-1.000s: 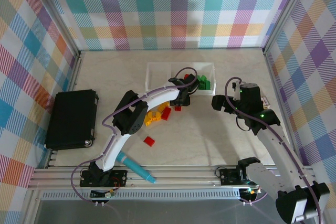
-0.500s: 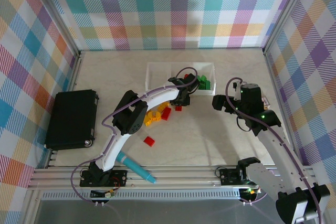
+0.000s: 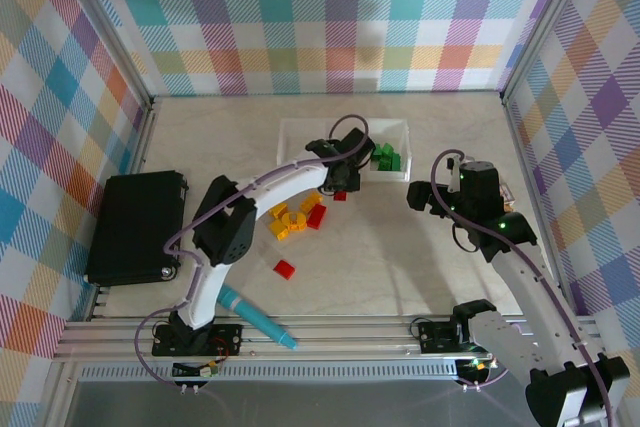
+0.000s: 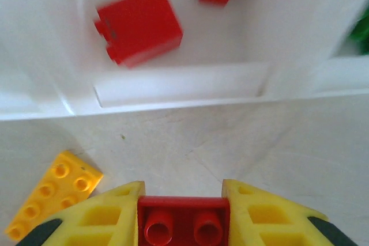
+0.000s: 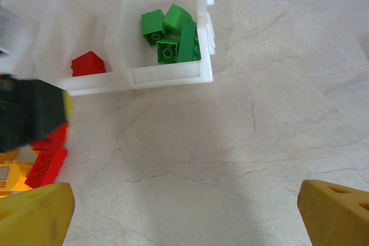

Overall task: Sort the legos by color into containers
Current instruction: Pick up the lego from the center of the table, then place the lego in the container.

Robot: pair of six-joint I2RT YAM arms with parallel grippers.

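Observation:
My left gripper [image 4: 183, 214] is shut on a red lego [image 4: 183, 223], held between its yellow fingers just in front of the near wall of the white containers tray [image 4: 179, 84]. In the top view the left gripper [image 3: 340, 185] hangs at the tray's [image 3: 300, 125] middle compartment. That compartment holds two red legos [image 4: 138, 24]. Green legos [image 5: 170, 38] fill the right compartment. A pile of yellow and red legos [image 3: 295, 217] lies on the table, and one red lego [image 3: 285, 268] sits apart nearer the front. My right gripper [image 5: 184, 217] is open over bare table, right of the tray.
A yellow flat plate [image 4: 52, 185] lies left of the left gripper. A big black box [image 3: 137, 225] sits at the left. A teal marker [image 3: 255, 317] lies near the front rail. Checkered walls close in the table on three sides.
The left gripper closed on the red lego and lifted it a little, with its elbow swinging left. The right arm has barely moved.

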